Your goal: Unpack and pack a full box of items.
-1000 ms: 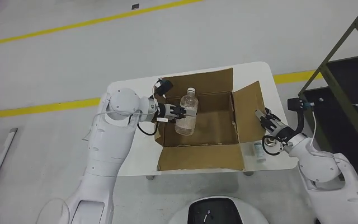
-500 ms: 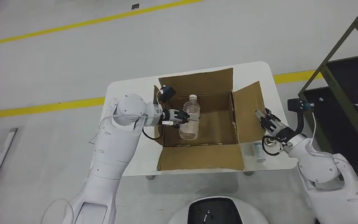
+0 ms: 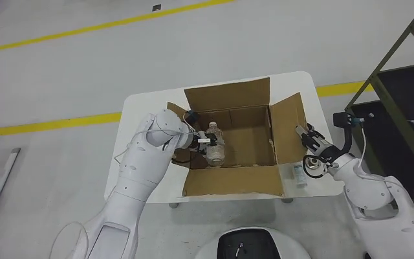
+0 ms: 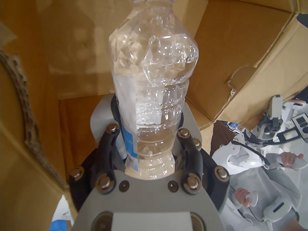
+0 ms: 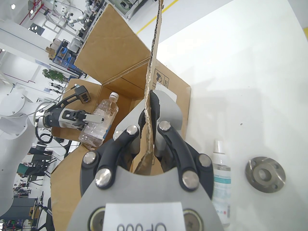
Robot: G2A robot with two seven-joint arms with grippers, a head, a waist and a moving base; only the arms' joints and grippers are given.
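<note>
My left gripper (image 4: 149, 131) is clamped on the bottle (image 4: 151, 61) around its middle, inside the box (image 3: 252, 146) by its 9 o'clock wall. I cannot tell whether the base touches the floor. My right gripper (image 5: 149, 111) is pinched on the flap (image 3: 289, 126) at 3 o'clock. My worry is that a mid-body grip on thin, dented plastic lets the bottle swing or topple on release, and a tug on the flap would drag the box. The cap points up and toward 12 o'clock, with the long axis tilted along 6 to 12.
</note>
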